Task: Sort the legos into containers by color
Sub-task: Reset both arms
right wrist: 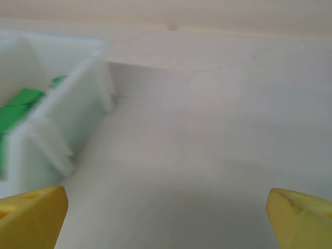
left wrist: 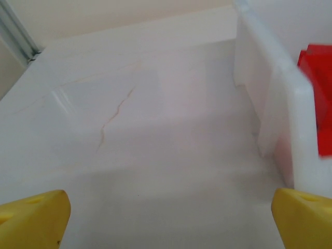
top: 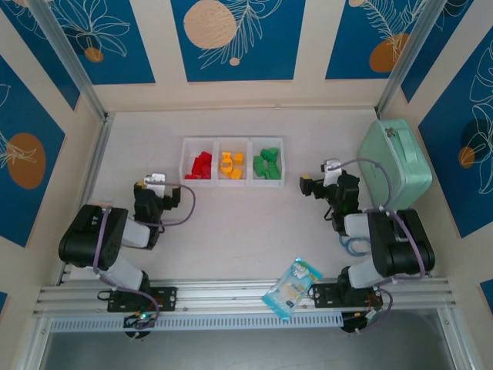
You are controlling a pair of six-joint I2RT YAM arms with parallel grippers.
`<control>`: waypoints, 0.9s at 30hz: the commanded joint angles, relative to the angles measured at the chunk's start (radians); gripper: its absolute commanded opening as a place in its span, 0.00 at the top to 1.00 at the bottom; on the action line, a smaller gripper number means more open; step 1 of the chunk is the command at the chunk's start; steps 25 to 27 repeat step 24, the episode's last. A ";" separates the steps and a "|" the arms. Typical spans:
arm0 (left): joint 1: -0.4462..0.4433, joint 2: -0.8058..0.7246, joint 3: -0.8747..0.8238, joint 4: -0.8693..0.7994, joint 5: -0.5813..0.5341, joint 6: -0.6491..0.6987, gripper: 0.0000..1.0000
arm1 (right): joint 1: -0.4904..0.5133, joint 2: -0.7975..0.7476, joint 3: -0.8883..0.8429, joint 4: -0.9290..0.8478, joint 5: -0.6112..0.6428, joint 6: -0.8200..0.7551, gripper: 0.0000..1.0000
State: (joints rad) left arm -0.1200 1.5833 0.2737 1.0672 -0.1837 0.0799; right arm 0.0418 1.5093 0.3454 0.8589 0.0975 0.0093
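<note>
- Three small square white plastic bins [top: 232, 141], joined in a row, stand at the far middle of the pale table [top: 231, 227]. Red plastic bricks [top: 200, 166] lie in the left one, yellow-orange bricks [top: 231, 165] in the middle one and green bricks [top: 267, 164] in the right one.
- Every brick I can find lies in a bin with its own colour, so the sort looks done to me.
- Left gripper [left wrist: 166, 220]: its yellow jaws stand wide apart with nothing between them. It sits low over the table, with the red bin's outer wall close on its right.
- Right gripper [right wrist: 166, 218]: its jaws are just as wide apart and bare. It sits low, near the green bin's right wall.
- Main risk: the tray looks light. A careless swing inward by either arm could catch a wall and shove the row. A tip could toss bricks out or mix the colours.
- Second risk: the large mint-green hard case [top: 394, 162] sits just right of the right arm, so a wide elbow turn could bump it.
- Lesser risk: the blue-white foil snack packet [top: 291, 287] lies on the near rail between the bases. An arm folding home might knock it off.
</note>
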 commanded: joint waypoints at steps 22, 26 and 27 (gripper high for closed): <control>0.049 -0.019 0.102 -0.129 0.122 -0.033 0.01 | -0.042 0.016 0.077 -0.060 -0.012 0.093 0.01; 0.048 -0.019 0.102 -0.128 0.124 -0.032 0.01 | -0.040 0.014 0.074 -0.055 -0.008 0.092 0.01; 0.048 -0.019 0.102 -0.128 0.124 -0.032 0.01 | -0.040 0.014 0.074 -0.055 -0.008 0.092 0.01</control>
